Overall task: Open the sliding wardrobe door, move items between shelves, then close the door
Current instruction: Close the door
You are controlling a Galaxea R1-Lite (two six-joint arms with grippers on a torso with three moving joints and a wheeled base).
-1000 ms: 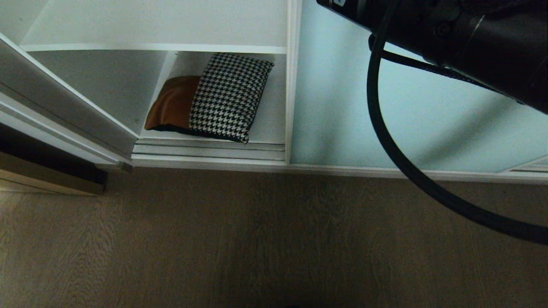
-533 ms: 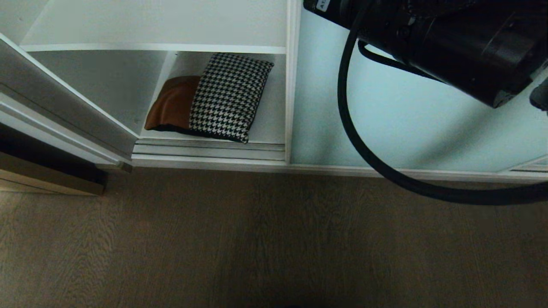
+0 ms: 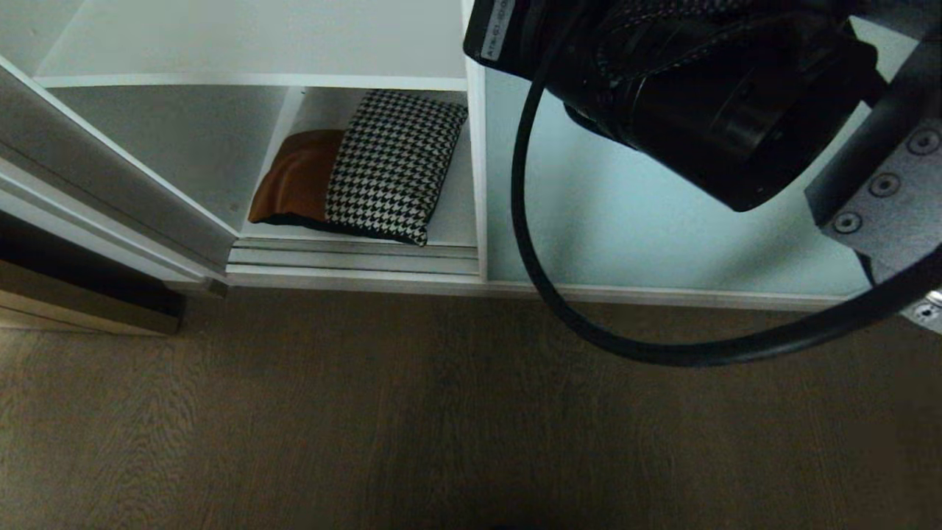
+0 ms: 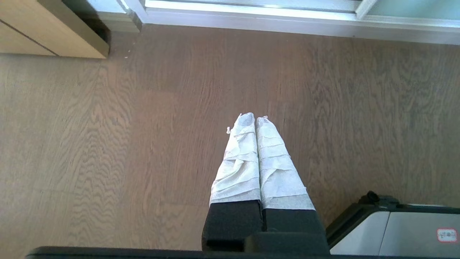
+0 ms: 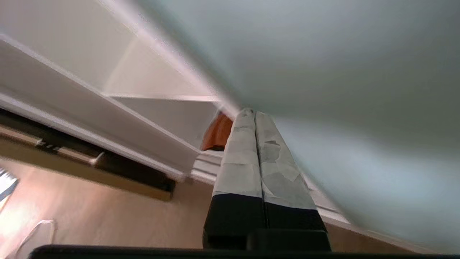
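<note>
The cushion (image 3: 368, 169), tan-brown and houndstooth, leans on the wardrobe's bottom shelf (image 3: 452, 217), under another white shelf (image 3: 257, 44). The sliding wardrobe door (image 3: 625, 228) of pale aqua glass covers the right side; its white frame edge (image 3: 477, 169) stands just right of the cushion. My right arm (image 3: 699, 96) reaches across the door from the upper right; its gripper does not show in the head view. In the right wrist view, my right gripper (image 5: 250, 112) is shut, its tips at the door's frame edge, with the cushion's tan end (image 5: 217, 133) behind. My left gripper (image 4: 255, 117) hangs shut and empty above the floor.
Wooden floor (image 3: 441, 427) runs in front of the wardrobe. A light wooden door (image 4: 46, 32) with a dark gap (image 3: 73, 287) stands to the left. A black cable (image 3: 559, 309) loops from my right arm. My base (image 4: 395, 230) is beside the left gripper.
The sliding door's frame edge has shifted left, narrowing the opening beside the cushion. My right arm has swung left and lower across the door. The left arm is still.
</note>
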